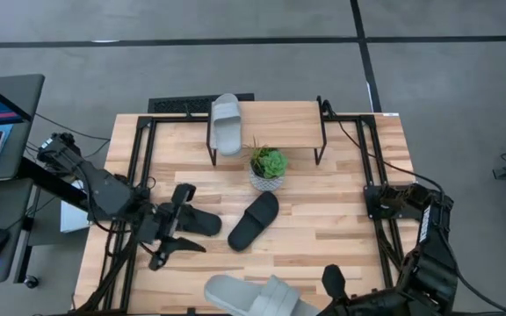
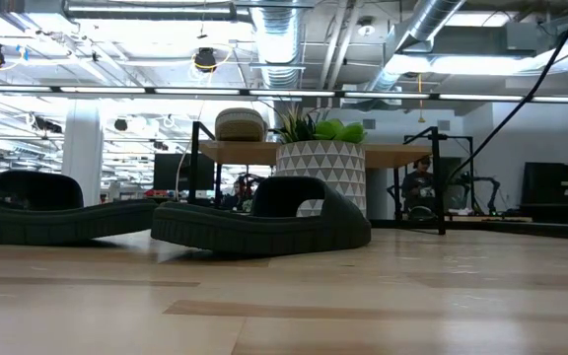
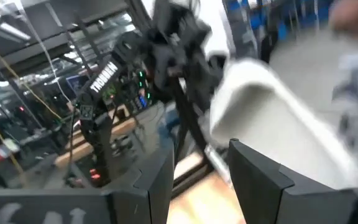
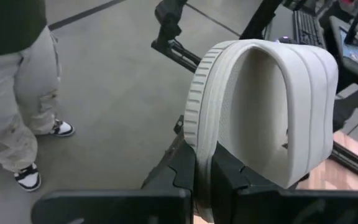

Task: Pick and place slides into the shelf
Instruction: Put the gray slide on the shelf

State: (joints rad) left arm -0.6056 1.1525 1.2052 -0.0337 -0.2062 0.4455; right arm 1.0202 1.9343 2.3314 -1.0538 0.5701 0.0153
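Right now I have the right claw (image 4: 204, 180) clamped shut on the edge of a light grey slide (image 1: 257, 297), near the front edge of the counter (image 1: 341, 206), with the slide's strap arching up past the fingers in the right wrist view. From the potted plant (image 1: 268, 167), this slide sits well toward the front, and the shelf (image 1: 271, 116) stands just behind the plant. So, from my right claw, the target lies straight across the counter toward the back, with the plant in between.

The held slide's long axis runs roughly side to side, while the grey slide (image 1: 226, 125) already on the shelf lies front to back at the shelf's left end. I judge I need to turn mine about a quarter turn before setting it down beside that one.

My left claw (image 1: 176, 230) hangs partly open front-left of the plant, holding nothing, just beside a black slide (image 1: 202, 223). A second black slide (image 1: 254, 221) lies tilted just in front of the plant, between the plant and my grey one. The left arm is plainly the nearer one for both black slides.
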